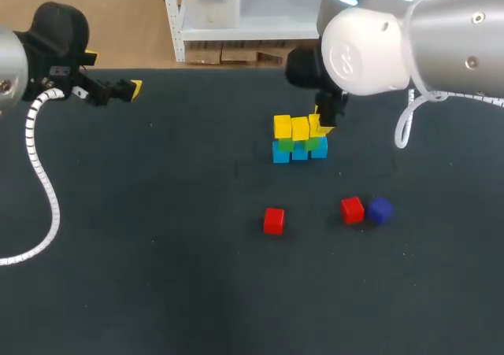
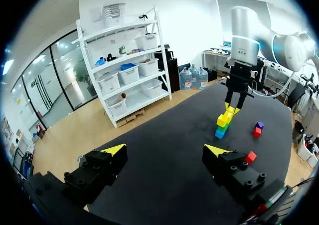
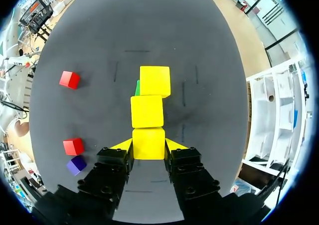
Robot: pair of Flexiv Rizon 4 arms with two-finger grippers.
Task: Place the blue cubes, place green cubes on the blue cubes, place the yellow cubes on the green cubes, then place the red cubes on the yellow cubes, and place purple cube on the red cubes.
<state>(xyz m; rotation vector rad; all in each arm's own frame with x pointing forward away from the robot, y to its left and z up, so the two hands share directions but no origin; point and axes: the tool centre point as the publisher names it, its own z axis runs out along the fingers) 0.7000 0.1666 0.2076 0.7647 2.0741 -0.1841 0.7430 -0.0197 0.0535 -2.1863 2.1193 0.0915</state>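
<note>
cubes lie nearest on the dark table (image 1: pixel 157 253): a small red cube (image 1: pixel 273 220) alone, another red cube (image 1: pixel 352 209) just beside the dark purple cube (image 1: pixel 379 210). beyond them the head view shows a row of blue cubes (image 1: pixel 299 152) bearing green cubes (image 1: pixel 286 144) and yellow cubes (image 1: pixel 291 127). the right wrist view shows only yellow tops and a green sliver, yet it shows the right gripper (image 3: pixel 148 146) opening around the end yellow cube (image 3: pixel 148 137). far off, the left gripper (image 2: pixel 164 150) hangs wide and empty
</note>
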